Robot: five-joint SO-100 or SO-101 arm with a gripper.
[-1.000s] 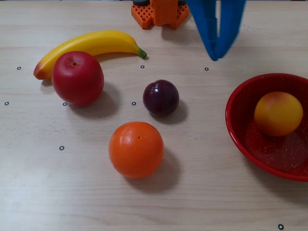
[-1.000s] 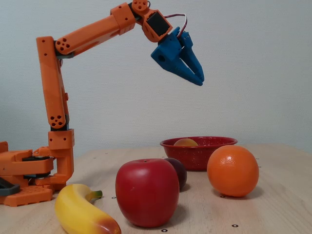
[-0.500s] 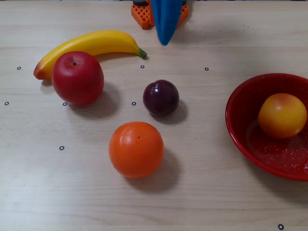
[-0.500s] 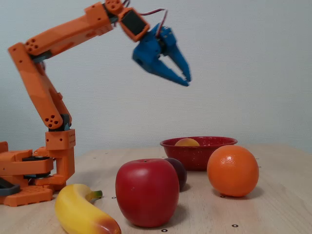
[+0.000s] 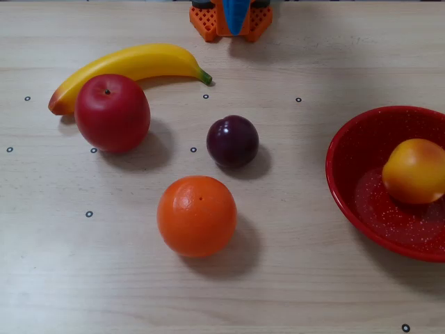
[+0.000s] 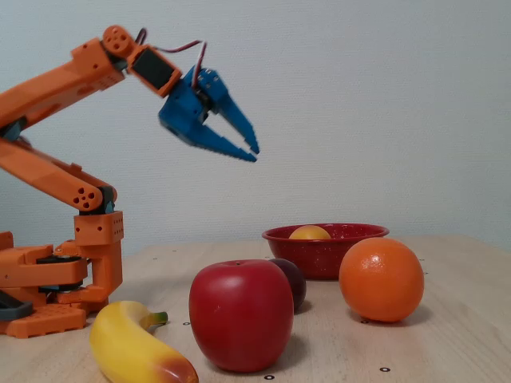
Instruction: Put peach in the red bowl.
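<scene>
Red bowl (image 5: 348, 188) holds the peach (image 5: 415, 171) near its far-right wall, so it might roll, while the empty hand (image 6: 252, 148), fingers slightly parted, hangs high above the desk (image 5: 292, 278).

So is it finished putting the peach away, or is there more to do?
It looks done: the peach lies inside the red bowl. Nothing is in hand; the gripper hangs in the air near the arm's base, jaws slightly apart and empty. Nothing seems left of the job.
</scene>
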